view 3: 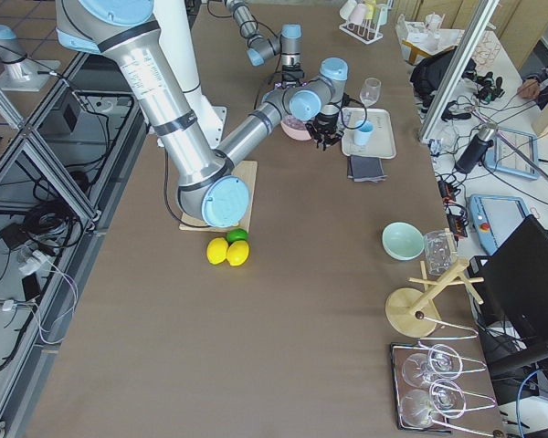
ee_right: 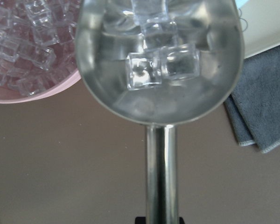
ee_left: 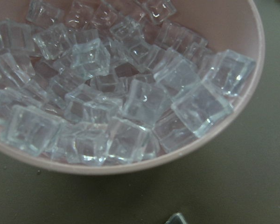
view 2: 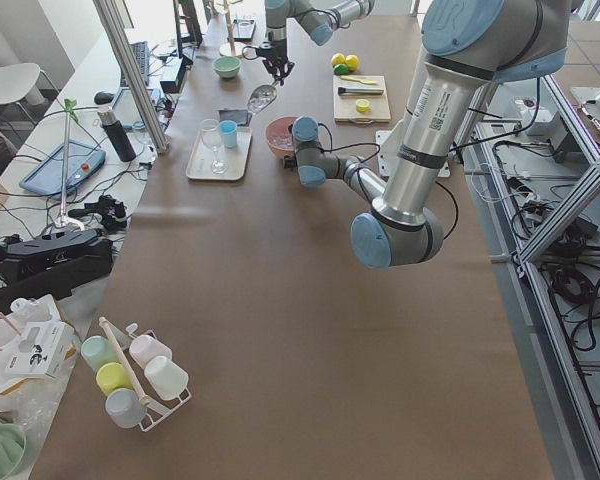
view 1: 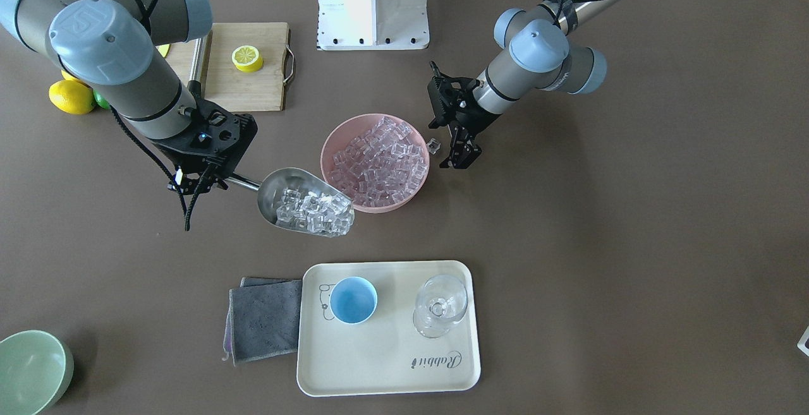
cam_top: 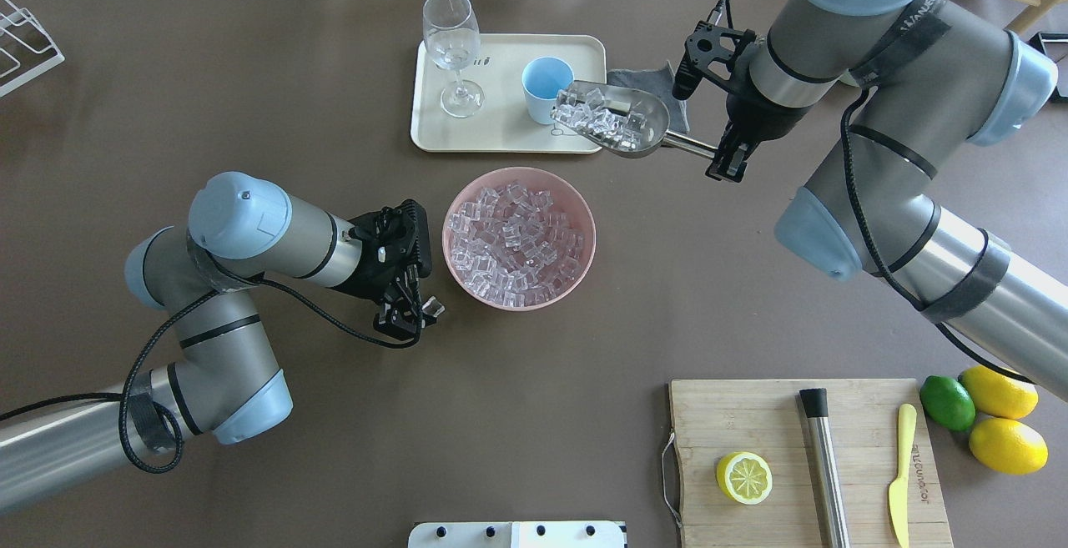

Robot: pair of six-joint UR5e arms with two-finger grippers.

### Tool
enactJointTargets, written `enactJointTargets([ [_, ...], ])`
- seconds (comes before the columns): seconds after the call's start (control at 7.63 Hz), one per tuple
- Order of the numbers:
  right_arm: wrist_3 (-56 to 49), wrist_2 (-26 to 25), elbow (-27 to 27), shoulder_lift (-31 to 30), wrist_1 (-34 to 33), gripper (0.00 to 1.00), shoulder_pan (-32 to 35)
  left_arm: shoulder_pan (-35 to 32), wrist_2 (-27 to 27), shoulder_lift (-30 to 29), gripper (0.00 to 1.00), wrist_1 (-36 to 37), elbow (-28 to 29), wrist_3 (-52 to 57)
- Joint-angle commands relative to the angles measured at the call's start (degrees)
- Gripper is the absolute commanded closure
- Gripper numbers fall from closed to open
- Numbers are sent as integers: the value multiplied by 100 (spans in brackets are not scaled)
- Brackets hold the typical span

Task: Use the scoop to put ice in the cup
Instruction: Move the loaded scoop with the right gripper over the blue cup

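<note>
Nearest the robot, the left gripper point(cam_top: 409, 319) is being seen beside the pink bowl point(cam_top: 593, 235), jaw state indiscernible. Farther out, the scoop point(cam_top: 638, 127), heaped with ice point(cam_top: 591, 118), is being gripped by its handle in the right gripper point(cam_top: 722, 153), short of the cup point(cam_top: 546, 81). A slow tilt centred over its narrow mouth is being advised, the stemmed glass point(cam_top: 451, 39) standing apart on the tray point(cam_top: 501, 135).

Seen from overhead, a pink bowl point(cam_top: 578, 198) sits mid-table: tray point(cam_top: 501, 127) with glass point(cam_top: 451, 39) at its 12 o'clock, board point(cam_top: 734, 414) bearing lemon half point(cam_top: 743, 477), rod point(cam_top: 824, 465) and knife point(cam_top: 899, 477) at 4 o'clock, lime point(cam_top: 947, 403) and lemons point(cam_top: 1007, 445) beyond.
</note>
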Motion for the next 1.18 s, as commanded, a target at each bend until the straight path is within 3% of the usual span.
enactJointTargets([
  [0.0, 3, -2, -721, 381, -111, 100, 331, 13, 0, -6, 1, 0, 0, 0],
  [0.52, 3, -2, -1532, 988, -235, 100, 437, 22, 9, -14, 1, 8, 0, 0],
  [1.05, -346, -63, -1789, 1482, -996, 100, 402, 30, 0, -14, 1, 8, 0, 0],
])
